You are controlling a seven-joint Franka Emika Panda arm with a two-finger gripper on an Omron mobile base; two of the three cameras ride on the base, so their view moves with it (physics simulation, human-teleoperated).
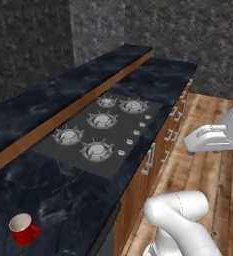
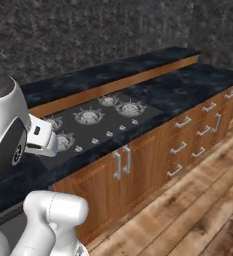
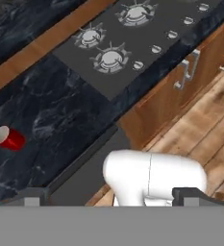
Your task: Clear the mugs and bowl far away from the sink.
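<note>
The gripper [image 3: 108, 197] is held wide open and empty, raised off the counter's [image 1: 63, 200] front edge. A red mug [image 1: 23, 229] stands on the counter, well apart, away from the stovetop [image 1: 100, 135].

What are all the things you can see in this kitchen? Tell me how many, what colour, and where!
mug: one, red with a pale inside, upright on the dark counter near the stove's close end.
stovetop: one, grey-black with five silvery burners and a row of small knobs along its front edge, set into the counter.
counter: one, dark marbled stone, running along the wall with a raised ledge trimmed in wood behind the stove.
cabinets: a row, brown wood with metal handles, under the counter.
floor: wooden planks, in front of the cabinets.
wall: dark grey stone, behind the counter.
gripper: one, dark finger tips spread wide and empty, out in front of the counter.
</note>
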